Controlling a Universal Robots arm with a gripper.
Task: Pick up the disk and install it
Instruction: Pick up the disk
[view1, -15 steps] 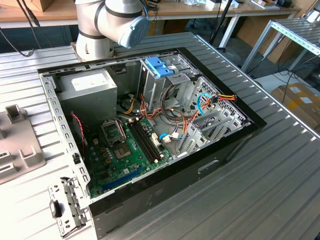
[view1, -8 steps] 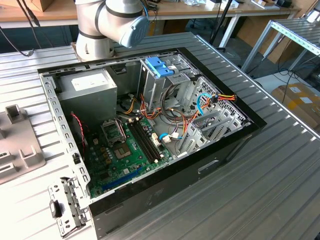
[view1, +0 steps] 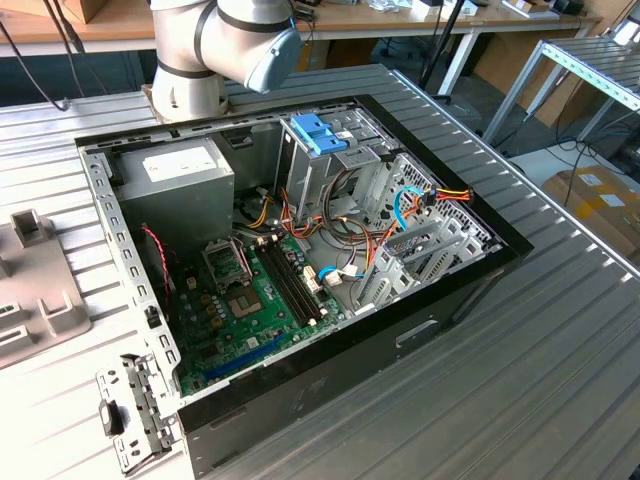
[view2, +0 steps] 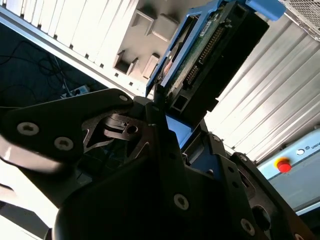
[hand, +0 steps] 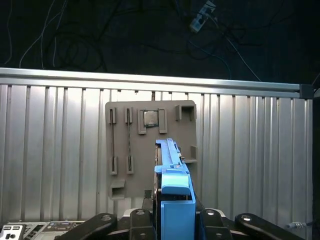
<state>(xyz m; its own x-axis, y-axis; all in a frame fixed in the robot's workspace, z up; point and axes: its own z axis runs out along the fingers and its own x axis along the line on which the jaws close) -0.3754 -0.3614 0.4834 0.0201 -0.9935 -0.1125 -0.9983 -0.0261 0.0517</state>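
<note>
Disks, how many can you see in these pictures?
1. The disk sits clamped in the gripper, with the grey parts tray beyond it. Others could hide inside the open computer case.

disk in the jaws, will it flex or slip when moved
Probably stiff: the disk stands straight, no sag. Likely heavy for its size, given the solid dark body in the second wrist view. Its smooth plastic sides might slip.
</note>
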